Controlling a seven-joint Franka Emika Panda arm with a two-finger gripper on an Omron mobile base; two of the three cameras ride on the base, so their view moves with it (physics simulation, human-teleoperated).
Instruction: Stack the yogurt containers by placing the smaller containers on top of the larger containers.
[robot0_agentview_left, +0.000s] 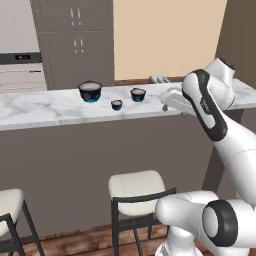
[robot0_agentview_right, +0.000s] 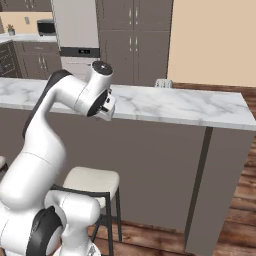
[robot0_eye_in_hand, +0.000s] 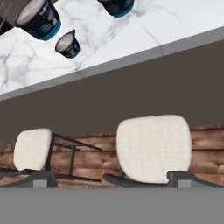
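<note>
Well left of claw, 3 yogurt cups on counter, claw wide open, empty

cups: dark, pale tops, blue bases | counter: white-grey marble | stools: cream seats

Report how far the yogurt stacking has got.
Done: nothing stacked yet. The large yogurt container, the medium container and the small container each stand apart on the marble counter. In hand: nothing; the gripper is open and empty, looking past the counter edge at the stools. Left: set the medium on the large, then the small on top.
</note>
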